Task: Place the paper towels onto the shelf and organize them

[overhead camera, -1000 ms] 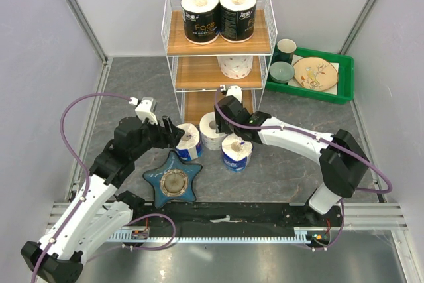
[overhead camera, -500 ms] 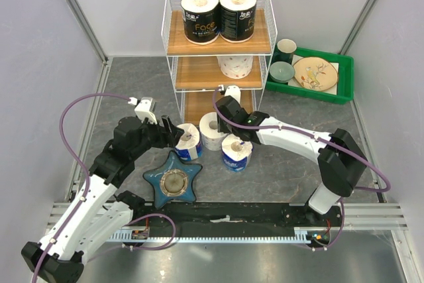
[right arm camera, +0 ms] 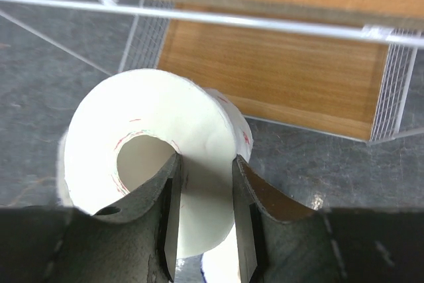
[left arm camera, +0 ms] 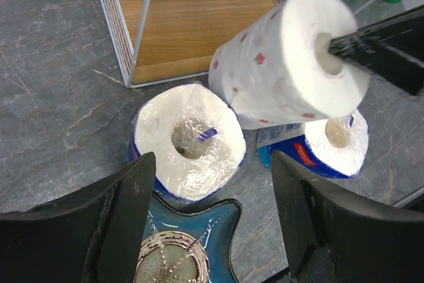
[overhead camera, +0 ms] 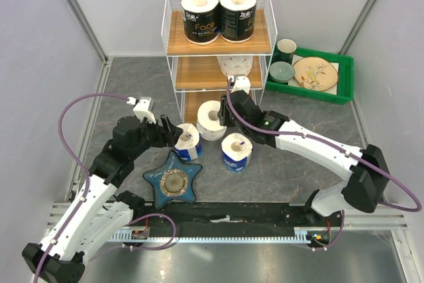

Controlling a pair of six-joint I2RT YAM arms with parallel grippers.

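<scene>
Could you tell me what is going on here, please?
The right gripper is shut on the wall of a white paper towel roll, holding it clear of the table before the white wire shelf with wooden tiers. The left gripper is open by a blue-and-white wrapped roll on the table. Two black-wrapped rolls sit on its top tier.

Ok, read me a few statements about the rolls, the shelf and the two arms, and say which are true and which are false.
1. Two black-wrapped rolls stand on the top tier of the shelf. True.
2. The right end effector is shut on a white roll, with one finger inside its core. True.
3. The left end effector grips a blue-wrapped roll. False: its jaws stand open above that roll.
4. The star dish sits in the green tray. False: it lies on the table, next to the blue-wrapped roll.
</scene>
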